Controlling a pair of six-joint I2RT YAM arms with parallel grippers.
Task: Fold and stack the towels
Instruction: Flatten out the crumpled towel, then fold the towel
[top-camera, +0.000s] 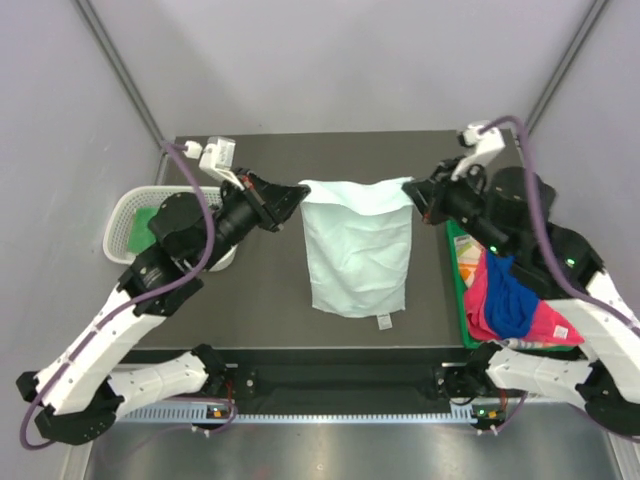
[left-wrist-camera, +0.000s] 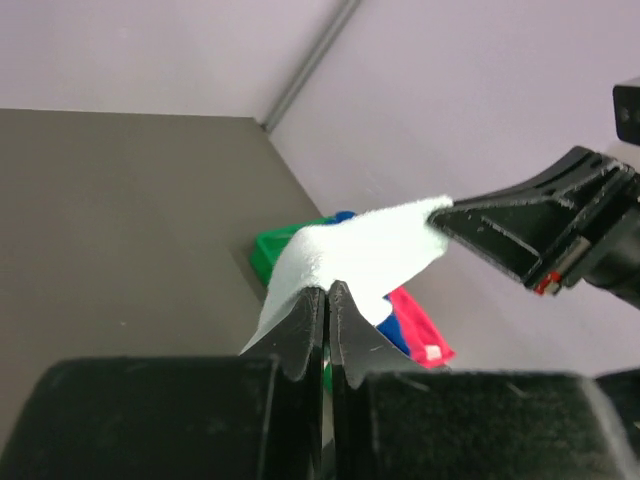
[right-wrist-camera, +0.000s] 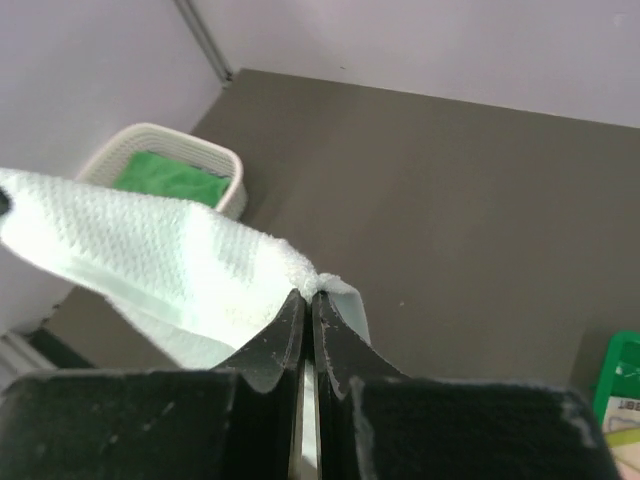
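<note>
Both grippers were clamped on the pale mint-white towel (top-camera: 358, 255). The left gripper (top-camera: 297, 193) pinched one top corner and the right gripper (top-camera: 408, 188) the other, with the top hem stretched between them. Below the fingertips the cloth fell open toward the arm bases, unfolded, its tag at the lower hem. Whether that hem lay on the table (top-camera: 260, 300) could not be told. No fold looked made yet.

Outboard of the right gripper and nearer its base, a pink towel (top-camera: 545, 320) and a royal blue towel (top-camera: 508, 300) lay crumpled over the green bin (top-camera: 461, 262), apparently unhandled. Outboard of the left gripper a green towel (top-camera: 140, 228) sat in the white mesh basket (top-camera: 125, 203).

Dark tabletop showed on either side of the cloth, so there seemed room to lay it flat. The back wall stood close beyond both grippers.
</note>
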